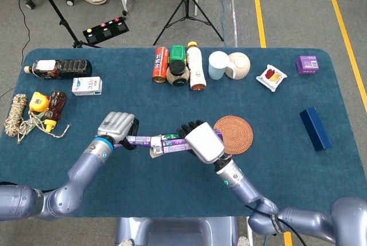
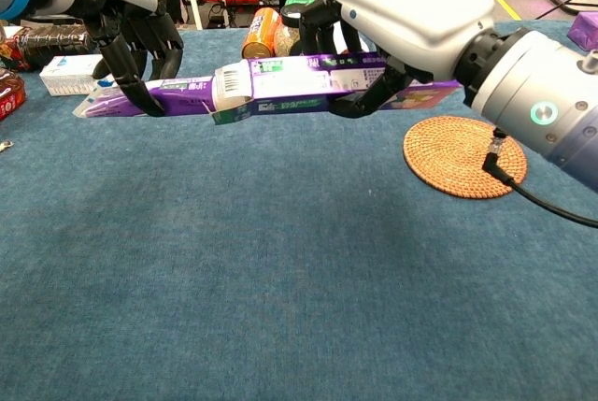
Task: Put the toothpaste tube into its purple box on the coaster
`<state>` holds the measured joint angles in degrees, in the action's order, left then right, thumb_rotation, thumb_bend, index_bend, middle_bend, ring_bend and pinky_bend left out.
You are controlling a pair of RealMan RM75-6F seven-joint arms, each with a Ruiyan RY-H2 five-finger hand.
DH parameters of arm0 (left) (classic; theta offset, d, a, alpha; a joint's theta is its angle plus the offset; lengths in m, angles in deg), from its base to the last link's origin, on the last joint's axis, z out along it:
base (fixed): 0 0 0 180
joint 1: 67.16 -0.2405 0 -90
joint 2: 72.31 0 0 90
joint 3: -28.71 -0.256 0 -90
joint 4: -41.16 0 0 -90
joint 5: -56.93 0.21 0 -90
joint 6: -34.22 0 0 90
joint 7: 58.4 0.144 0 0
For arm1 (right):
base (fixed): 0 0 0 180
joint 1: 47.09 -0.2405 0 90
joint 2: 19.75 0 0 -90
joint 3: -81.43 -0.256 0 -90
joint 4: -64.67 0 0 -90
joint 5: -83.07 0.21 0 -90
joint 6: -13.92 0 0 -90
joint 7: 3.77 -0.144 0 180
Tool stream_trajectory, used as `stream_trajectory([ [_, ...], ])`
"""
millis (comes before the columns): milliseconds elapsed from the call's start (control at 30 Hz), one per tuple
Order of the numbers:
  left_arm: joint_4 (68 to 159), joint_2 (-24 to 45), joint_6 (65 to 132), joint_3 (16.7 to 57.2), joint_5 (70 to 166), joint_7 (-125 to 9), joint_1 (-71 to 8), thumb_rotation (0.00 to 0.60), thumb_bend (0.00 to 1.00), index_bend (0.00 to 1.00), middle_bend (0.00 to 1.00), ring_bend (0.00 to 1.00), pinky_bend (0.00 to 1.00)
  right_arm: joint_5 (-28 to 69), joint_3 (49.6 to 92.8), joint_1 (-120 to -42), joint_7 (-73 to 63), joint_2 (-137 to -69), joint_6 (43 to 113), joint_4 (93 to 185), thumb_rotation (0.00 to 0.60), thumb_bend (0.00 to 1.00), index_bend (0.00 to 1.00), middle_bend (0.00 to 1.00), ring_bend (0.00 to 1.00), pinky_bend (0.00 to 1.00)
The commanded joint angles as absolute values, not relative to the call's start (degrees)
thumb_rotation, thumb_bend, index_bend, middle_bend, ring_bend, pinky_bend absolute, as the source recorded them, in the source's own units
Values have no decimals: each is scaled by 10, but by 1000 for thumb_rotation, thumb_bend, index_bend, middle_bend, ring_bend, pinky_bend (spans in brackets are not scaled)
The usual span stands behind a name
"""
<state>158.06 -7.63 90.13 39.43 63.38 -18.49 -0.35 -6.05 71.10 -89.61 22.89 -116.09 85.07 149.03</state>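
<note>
My left hand (image 1: pixel 116 127) (image 2: pixel 131 25) grips the purple toothpaste tube (image 1: pixel 139 140) (image 2: pixel 154 97) by its tail end, above the table. My right hand (image 1: pixel 202 141) (image 2: pixel 402 18) holds the long purple box (image 1: pixel 172 143) (image 2: pixel 308 88) level, open end with its flap toward the tube. The tube's cap end sits in the box mouth, behind the flap. The round woven coaster (image 1: pixel 233 133) (image 2: pixel 463 156) lies on the blue table just right of my right hand, with nothing on it.
At the table's back stand a can (image 1: pixel 160 63), jar (image 1: pixel 178 69), bottle (image 1: pixel 196 65) and cups (image 1: pixel 227 65). A dark bottle (image 1: pixel 62 67), small carton (image 1: pixel 87 86), rope (image 1: pixel 16 115) lie at left. A snack pack (image 1: pixel 271 77), purple box (image 1: pixel 307 64) and blue box (image 1: pixel 315 128) lie at right.
</note>
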Motion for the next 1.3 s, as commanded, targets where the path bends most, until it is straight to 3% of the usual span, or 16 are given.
stream_trajectory([
  [33, 1575, -83, 890, 395, 621, -192, 5, 600, 266, 692, 548, 499, 632, -67, 714, -895, 230, -1169, 857, 1482, 600, 438, 496, 570, 552, 663],
  [500, 1590, -83, 892, 389, 567, -188, 50, 600, 265, 692, 548, 499, 638, -87, 711, -888, 254, -1210, 894, 1443, 600, 438, 499, 573, 558, 666],
  [967, 1593, -56, 946, 396, 540, -186, 80, 600, 306, 710, 581, 518, 656, -100, 714, -875, 241, -1241, 925, 1415, 600, 440, 503, 575, 561, 668],
  [1300, 1597, -11, 1006, 424, 515, -192, 98, 600, 292, 714, 586, 521, 663, -104, 710, -872, 241, -1250, 929, 1414, 600, 441, 505, 577, 562, 669],
])
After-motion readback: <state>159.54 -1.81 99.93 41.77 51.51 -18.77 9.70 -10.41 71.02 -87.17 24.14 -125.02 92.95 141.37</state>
